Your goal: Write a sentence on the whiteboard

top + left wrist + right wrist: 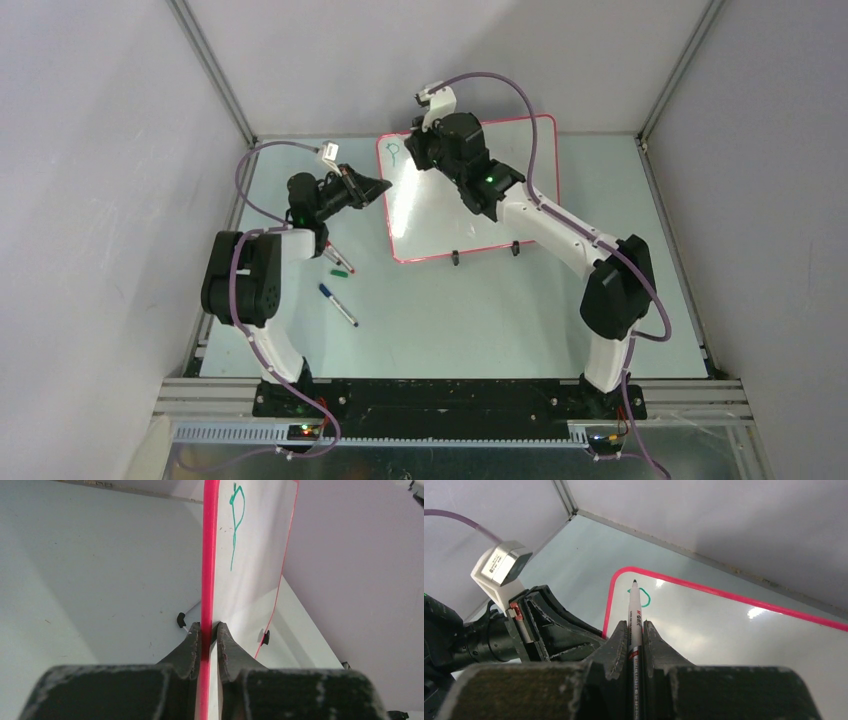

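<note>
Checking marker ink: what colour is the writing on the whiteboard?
Green writing, clearest in the left wrist view.

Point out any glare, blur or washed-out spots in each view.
Right wrist: two bright glare patches on the whiteboard, the marker in the right pincer sharp. Left wrist: left pincer soft up close, the green letter crisp. Top external: even light, board washed white, letter tiny and faint.

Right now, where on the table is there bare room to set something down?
The widest bare patch of table lies between the feet of the whiteboard and the arm bases, right of the blue pen. A smaller one sits right of the board, beyond the right arm. Crowded: the board's left edge, where the left gripper clamps it, with other pens nearby.
</note>
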You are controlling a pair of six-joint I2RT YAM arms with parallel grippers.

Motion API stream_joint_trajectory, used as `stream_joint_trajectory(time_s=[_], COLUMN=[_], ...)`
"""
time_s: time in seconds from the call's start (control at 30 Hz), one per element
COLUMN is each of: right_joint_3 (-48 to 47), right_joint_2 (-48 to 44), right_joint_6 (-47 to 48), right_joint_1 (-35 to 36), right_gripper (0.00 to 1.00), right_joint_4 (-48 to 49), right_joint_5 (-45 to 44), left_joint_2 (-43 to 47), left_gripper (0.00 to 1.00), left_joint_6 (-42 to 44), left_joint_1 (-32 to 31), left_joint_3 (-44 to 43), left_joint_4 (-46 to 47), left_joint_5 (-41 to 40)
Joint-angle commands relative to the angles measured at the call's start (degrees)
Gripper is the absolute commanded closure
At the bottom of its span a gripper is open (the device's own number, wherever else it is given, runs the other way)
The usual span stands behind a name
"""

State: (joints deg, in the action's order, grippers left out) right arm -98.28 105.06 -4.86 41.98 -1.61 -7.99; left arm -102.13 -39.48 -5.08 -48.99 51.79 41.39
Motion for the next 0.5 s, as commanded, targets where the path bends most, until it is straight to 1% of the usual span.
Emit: stream_joint_trajectory(time_s=[0.0,0.13,0.47], right_joint_3=[-3.0,0.5,8.3], right_joint_2=[0.3,-1.1,-6.9], right_joint_6=[1.6,0.3,-0.4], right_joint_1=[0.4,0.0,-0.9], right_gripper=[1.0,1.0,1.0], right_joint_4=[2.6,4.4,5.9], right_joint_5=[-0.1,-0.2,-0.8], left_joint_2=[0.0,-0.4,-2.2], left_gripper=[1.0,1.0,1.0], left_joint_6=[1.8,2.3,-1.3], left_joint_1=[-0.4,-0.4,-0.3], left_joint_3=[-2.4,-2.8,-3.0], left_joint_4=[0.7,0.5,3.1], left_joint_5=[0.5,1.9,7.9])
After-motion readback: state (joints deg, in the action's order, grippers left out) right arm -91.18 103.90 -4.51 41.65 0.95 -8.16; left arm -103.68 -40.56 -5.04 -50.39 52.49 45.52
